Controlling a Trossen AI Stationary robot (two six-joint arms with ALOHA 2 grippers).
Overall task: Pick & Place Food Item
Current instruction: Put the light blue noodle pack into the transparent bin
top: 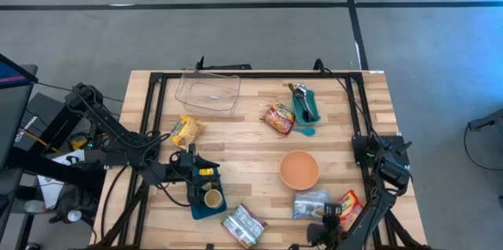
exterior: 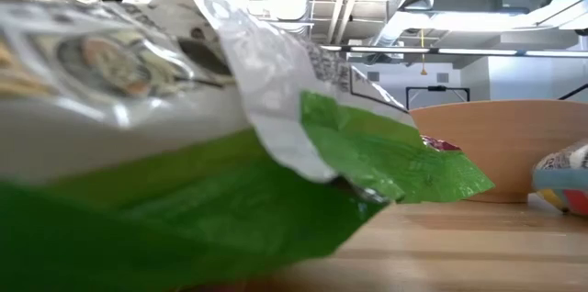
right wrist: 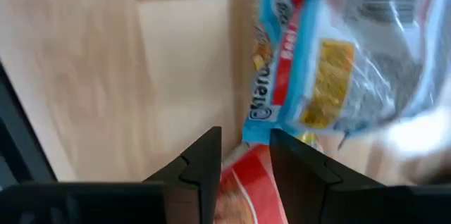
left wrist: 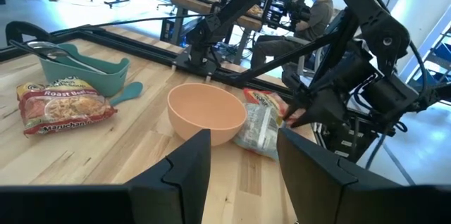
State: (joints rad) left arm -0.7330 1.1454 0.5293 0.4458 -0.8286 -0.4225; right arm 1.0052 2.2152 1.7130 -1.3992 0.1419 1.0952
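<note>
We see the right end effector low at the desk's 5 o'clock corner, its fingers a little apart and clamped on nothing, with the corner of a red packet showing in the gap between them, so we judge it is lining up to take one of the packets there. The silver-blue noodle packet lies flat just at 9 o'clock of it, touching the red packet at its 3 o'clock side; the orange bowl, the likely drop spot, sits near at 11 o'clock. The left end effector waits over the teal tray at the desk's 7 o'clock side, fingers apart and empty, presumably parked clear of the right arm's reach
</note>
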